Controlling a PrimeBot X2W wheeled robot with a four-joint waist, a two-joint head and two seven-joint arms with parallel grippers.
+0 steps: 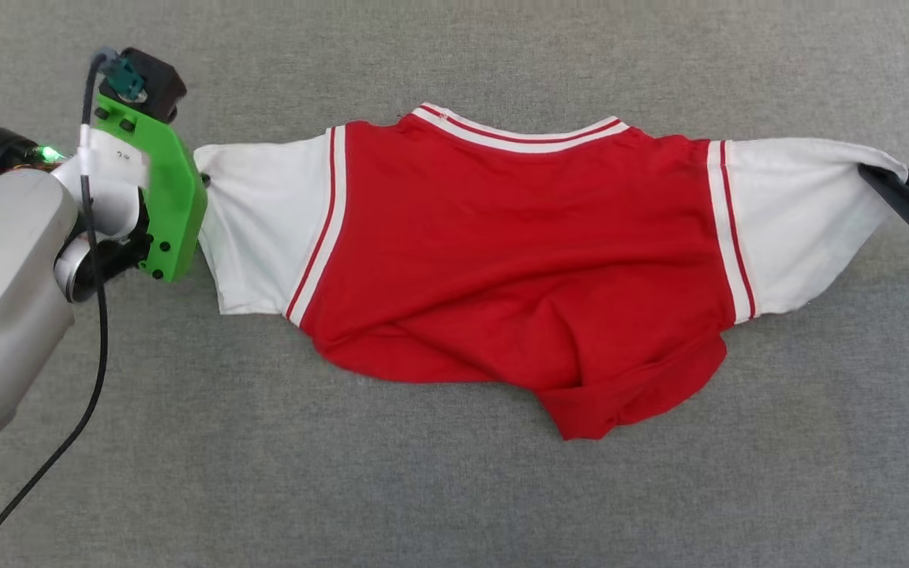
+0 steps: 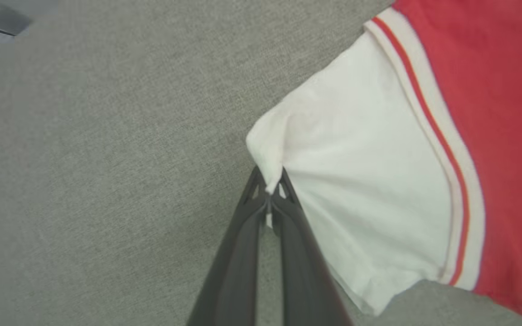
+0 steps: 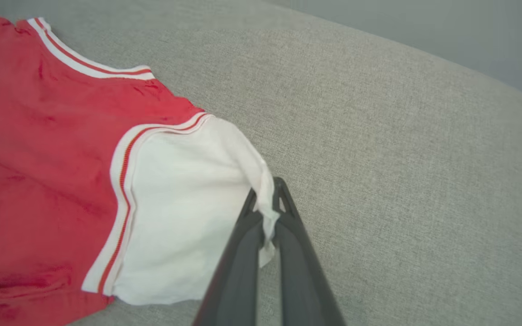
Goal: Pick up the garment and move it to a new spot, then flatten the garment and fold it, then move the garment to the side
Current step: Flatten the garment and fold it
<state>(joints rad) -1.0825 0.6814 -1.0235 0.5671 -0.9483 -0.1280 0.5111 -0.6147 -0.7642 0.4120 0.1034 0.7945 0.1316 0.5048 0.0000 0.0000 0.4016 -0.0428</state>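
Green plastic mount [image 1: 166, 197] caps the left wrist at the far left, a black cable [image 1: 98, 339] hanging below it; the left gripper [image 2: 268, 183] is pressed together, pinching the cuff of one white sleeve of the garment [image 1: 518, 252]; this lies stretched sideways across the grey fabric surface [image 1: 454, 497], striped collar at the far edge, plain red side up, hem bunched at the lower right; at the far right the right gripper [image 3: 268, 197] pinches the other white sleeve's cuff.
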